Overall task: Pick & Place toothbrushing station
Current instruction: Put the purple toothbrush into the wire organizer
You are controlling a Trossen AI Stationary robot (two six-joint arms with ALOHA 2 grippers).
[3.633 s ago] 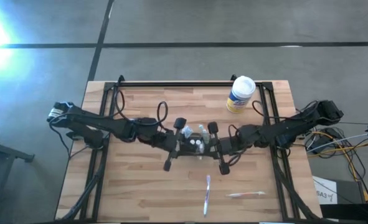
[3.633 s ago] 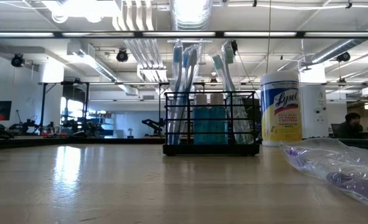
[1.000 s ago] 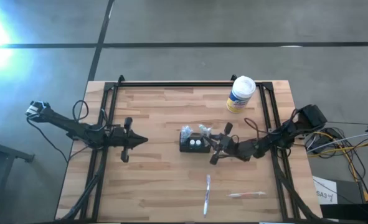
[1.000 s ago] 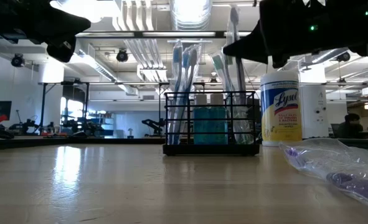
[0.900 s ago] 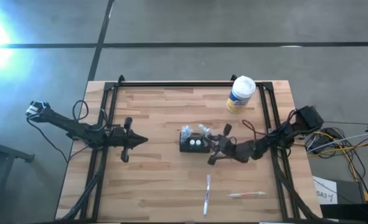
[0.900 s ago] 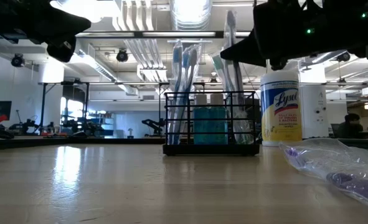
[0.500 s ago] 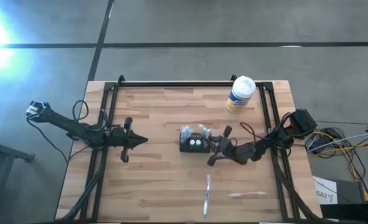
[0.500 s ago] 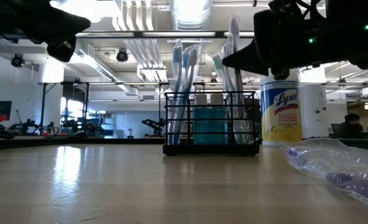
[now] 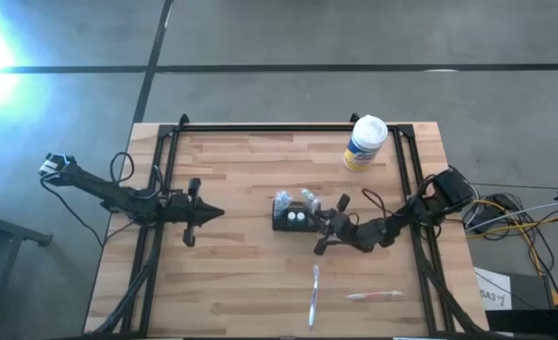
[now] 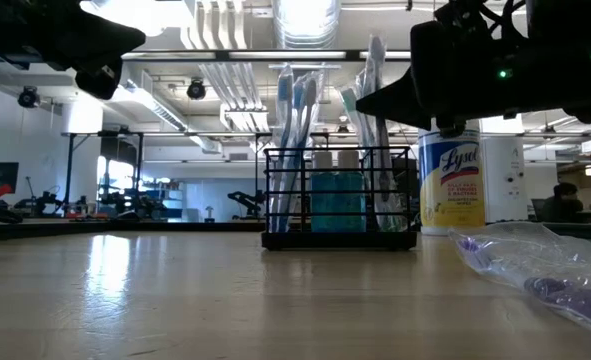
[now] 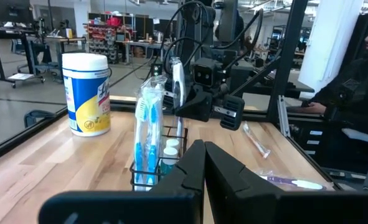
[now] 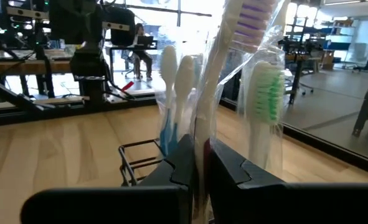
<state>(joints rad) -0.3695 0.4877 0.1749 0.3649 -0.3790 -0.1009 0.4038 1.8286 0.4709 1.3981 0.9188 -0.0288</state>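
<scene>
The toothbrushing station [image 9: 293,217] is a black wire holder standing on its base at the table's middle, with several wrapped toothbrushes upright in it; it also shows in the low view [image 10: 340,200]. My right gripper [image 9: 321,225] is at the station's right end, shut on a wrapped purple-bristled toothbrush [image 12: 230,43]. My left gripper [image 9: 217,212] waits shut and empty over the table's left part, clear of the station. My right gripper pinches the wrapped toothbrush by its handle [image 12: 202,124], below the head, between its two fingers. The fingers come level from the table's right side and lie across the upright brush. Its head [image 10: 376,60] stands above the other brushes; its lower part reaches down into the station.
A white canister with a yellow label [image 9: 364,142] stands at the far right. Two wrapped toothbrushes [image 9: 313,293] [image 9: 373,296] lie flat near the front edge, right of the middle. Bare wood lies between the station and my left gripper.
My right gripper has gone down a good way with the purple-bristled toothbrush at the station's right end; the brush stays upright and its head now stands lower against the other brushes.
</scene>
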